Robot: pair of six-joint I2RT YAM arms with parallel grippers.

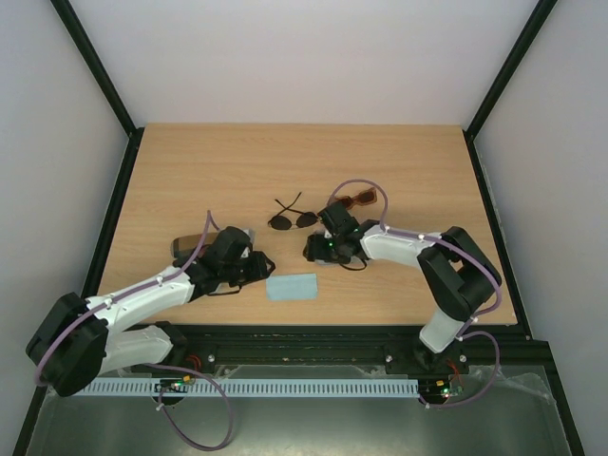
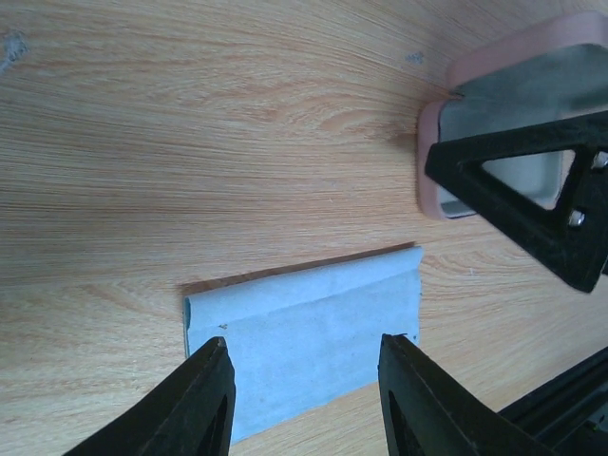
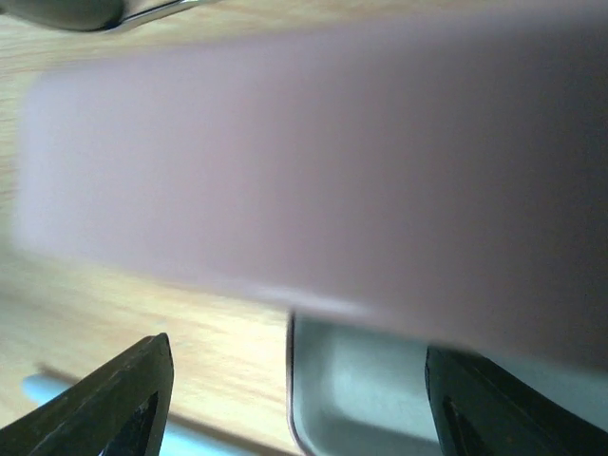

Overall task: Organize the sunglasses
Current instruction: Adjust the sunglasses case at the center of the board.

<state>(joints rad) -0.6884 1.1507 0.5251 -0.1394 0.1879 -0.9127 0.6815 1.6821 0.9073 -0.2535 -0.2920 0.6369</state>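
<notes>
The black wire-framed sunglasses (image 1: 293,218) lie folded open at mid-table. The reddish-brown sunglasses (image 1: 361,199) lie just right of them, beyond my right arm. My right gripper (image 1: 318,249) stands open low over the open pink case (image 3: 313,161). Its blurred lid fills the right wrist view, with the grey-lined tray (image 3: 370,389) below; one finger sits over the tray, the other over bare wood. A dark lens of the wire pair (image 3: 62,9) shows at that view's top left. My left gripper (image 2: 306,356) is open above a blue cloth (image 2: 304,328), holding nothing.
A brown oblong case (image 1: 190,247) lies behind my left gripper near the table's left side. The pink case (image 2: 532,43) appears at the upper right of the left wrist view, with a right gripper finger (image 2: 532,190) in front. The black front rail (image 1: 361,332) borders the table.
</notes>
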